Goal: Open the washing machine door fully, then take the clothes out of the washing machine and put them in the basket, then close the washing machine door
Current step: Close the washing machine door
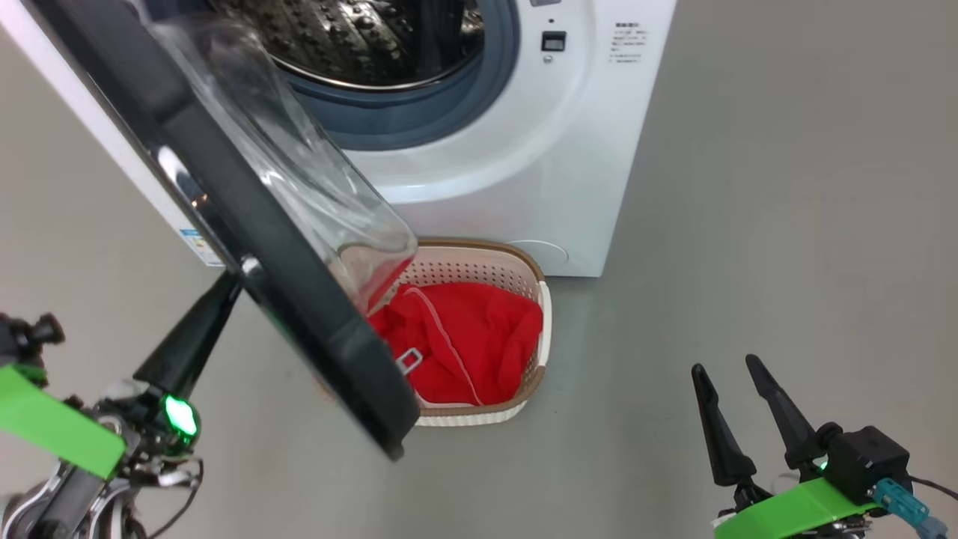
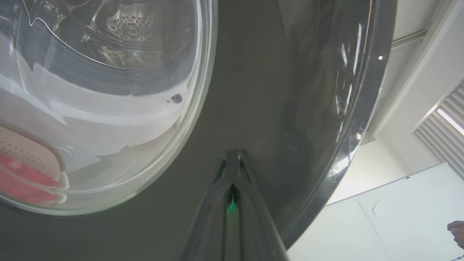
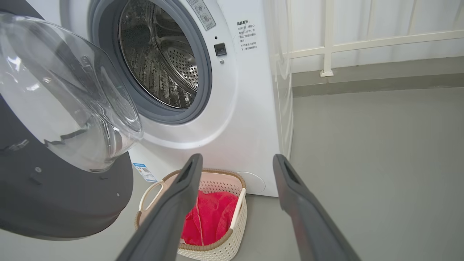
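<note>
Black glossy rim of the washing machine door [image 1: 284,284], seemingly stiff, heavy and slippery, touches the tip of my pressed-together left tool [image 2: 232,159], a good place for pushing, while my right tool [image 1: 724,364] stands apart, empty.

Head looks down on the basket [image 1: 544,314], shared low by right wrist; left wrist hugs the door [image 2: 261,90].
</note>
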